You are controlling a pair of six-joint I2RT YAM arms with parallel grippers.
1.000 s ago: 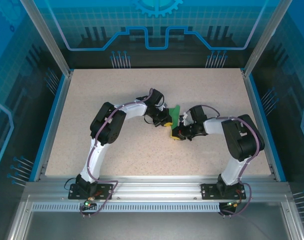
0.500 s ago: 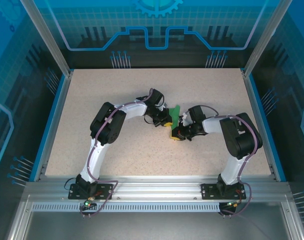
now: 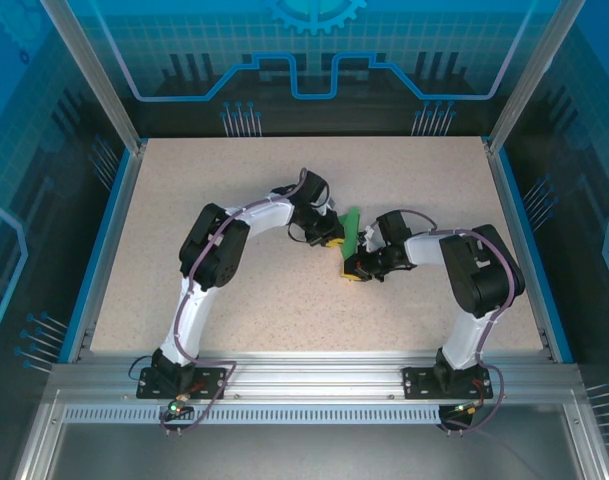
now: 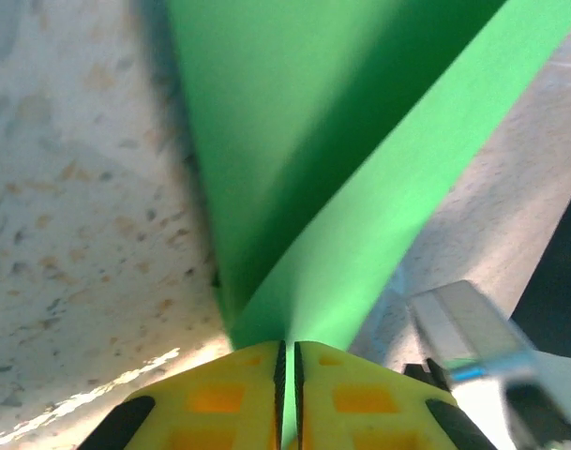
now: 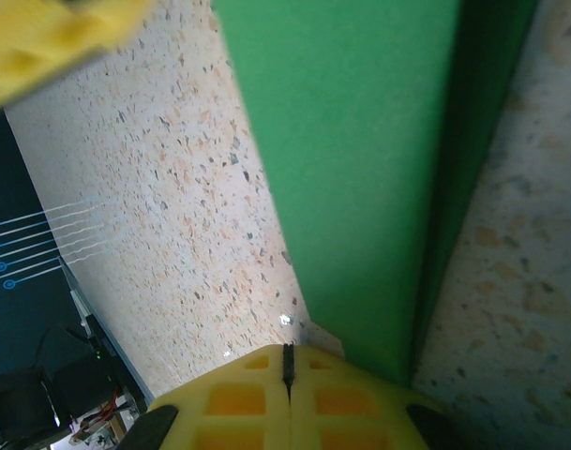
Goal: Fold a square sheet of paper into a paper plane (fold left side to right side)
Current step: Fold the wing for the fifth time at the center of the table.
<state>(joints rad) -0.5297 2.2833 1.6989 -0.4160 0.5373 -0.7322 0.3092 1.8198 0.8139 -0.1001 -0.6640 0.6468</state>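
Observation:
The green sheet of paper (image 3: 351, 228) is folded to a narrow wedge and stands up from the table between the two grippers. My left gripper (image 3: 334, 241) is starting to open around its near edge; in the left wrist view the paper (image 4: 360, 187) runs down into the thin slit between the yellow fingers (image 4: 287, 375). My right gripper (image 3: 350, 272) sits just in front of the paper, jaws shut with nothing green between them (image 5: 287, 366). In the right wrist view the paper (image 5: 360, 141) ends against the right-hand finger (image 5: 379, 394).
The speckled beige table (image 3: 234, 180) has a blue rim and aluminium posts at its corners. Both arms bend inward to the middle. A blurred yellow finger of the left gripper (image 5: 51, 37) shows in the right wrist view.
The left wrist has shifted slightly away from the bases, and the paper now leans a little flatter. The right arm has barely moved.

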